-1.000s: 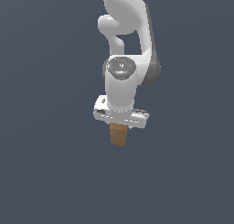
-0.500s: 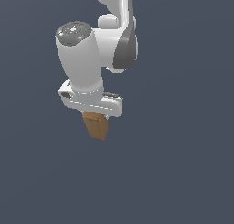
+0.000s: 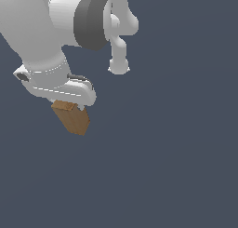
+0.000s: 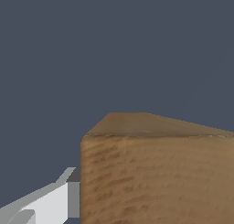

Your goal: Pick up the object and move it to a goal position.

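The object is a small tan-brown wood-look block, held tilted under the white gripper in the exterior view's upper left. The gripper is shut on the block's upper part; the fingers are mostly hidden by the hand and the block. The block hangs in the air with nothing touching it below. In the wrist view the block fills the near field, and one white and grey finger presses against its side.
The white and dark grey arm fills the exterior view's upper left. The background is plain dark blue-grey, and no goal marker or other object shows.
The arm has swung toward the exterior view's left and much closer to the camera, carrying the block with it. The block stays in the gripper, now more tilted.
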Motion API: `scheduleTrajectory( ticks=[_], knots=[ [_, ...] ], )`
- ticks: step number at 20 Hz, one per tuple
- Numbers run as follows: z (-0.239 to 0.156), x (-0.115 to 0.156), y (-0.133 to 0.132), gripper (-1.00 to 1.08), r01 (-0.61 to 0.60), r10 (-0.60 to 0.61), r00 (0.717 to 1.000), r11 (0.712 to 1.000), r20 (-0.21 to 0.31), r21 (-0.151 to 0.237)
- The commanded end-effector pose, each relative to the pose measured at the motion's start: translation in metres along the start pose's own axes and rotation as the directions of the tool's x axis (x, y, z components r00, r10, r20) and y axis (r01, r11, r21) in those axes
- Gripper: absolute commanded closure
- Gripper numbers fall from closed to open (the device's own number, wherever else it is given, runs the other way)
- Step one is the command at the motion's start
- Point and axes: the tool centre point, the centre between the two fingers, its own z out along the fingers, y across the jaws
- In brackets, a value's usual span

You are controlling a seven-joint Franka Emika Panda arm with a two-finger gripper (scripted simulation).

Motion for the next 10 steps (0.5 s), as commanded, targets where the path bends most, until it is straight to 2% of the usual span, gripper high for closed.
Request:
scheduleTrajectory(
  ticks=[1,10],
  knots=[
    [-0.015,0.004,0.012,1.08,0.002,-0.002,1.000,1.000,-0.009,0.000],
    [-0.026,0.009,0.025,1.08,0.002,-0.002,1.000,1.000,-0.009,0.000]
  ],
)
